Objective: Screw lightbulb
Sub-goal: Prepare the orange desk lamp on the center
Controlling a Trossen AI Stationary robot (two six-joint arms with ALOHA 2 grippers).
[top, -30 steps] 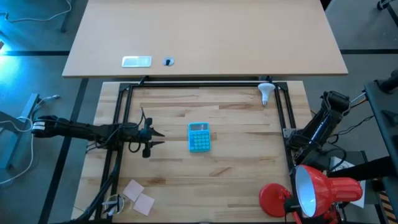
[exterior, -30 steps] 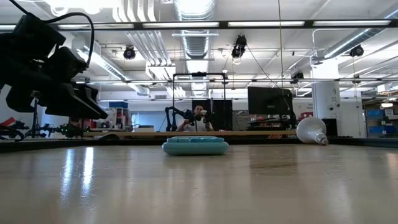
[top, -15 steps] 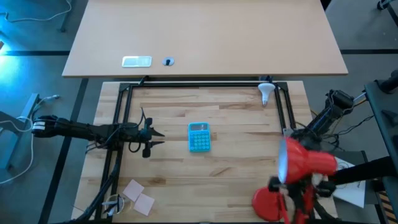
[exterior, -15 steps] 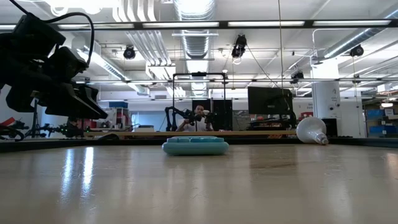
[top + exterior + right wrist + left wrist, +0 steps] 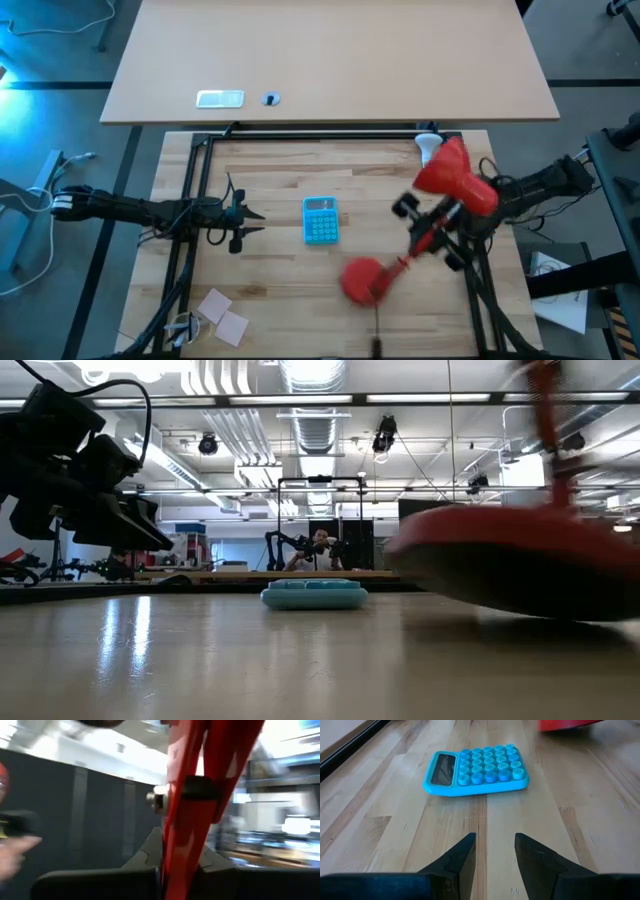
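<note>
The right gripper (image 5: 452,222) is closed on the red desk lamp (image 5: 440,205), its 2 fingers (image 5: 150,851) pinching the lamp's red arm from either side in the right wrist view. The lamp hangs over the right half of the wooden table (image 5: 300,300): its round base (image 5: 362,279) sits toward the table's middle and front, and its shade (image 5: 452,178) is up near the far right corner. In the low view the base (image 5: 510,555) fills the right side, blurred, seemingly just above the tabletop.

The lightbulb (image 5: 428,146) lies at the far right corner, just beside the black frame rail (image 5: 320,136); the shade covers only its tip end, and most of its white head shows.

The left gripper (image 5: 240,225) waits over the left part of the table, its fingers (image 5: 462,860) held a little apart with nothing between them. A blue calculator (image 5: 320,219) lies flat near the table's middle, ahead of that gripper. 2 pale sticky notes (image 5: 224,314) lie near the front left corner.
</note>
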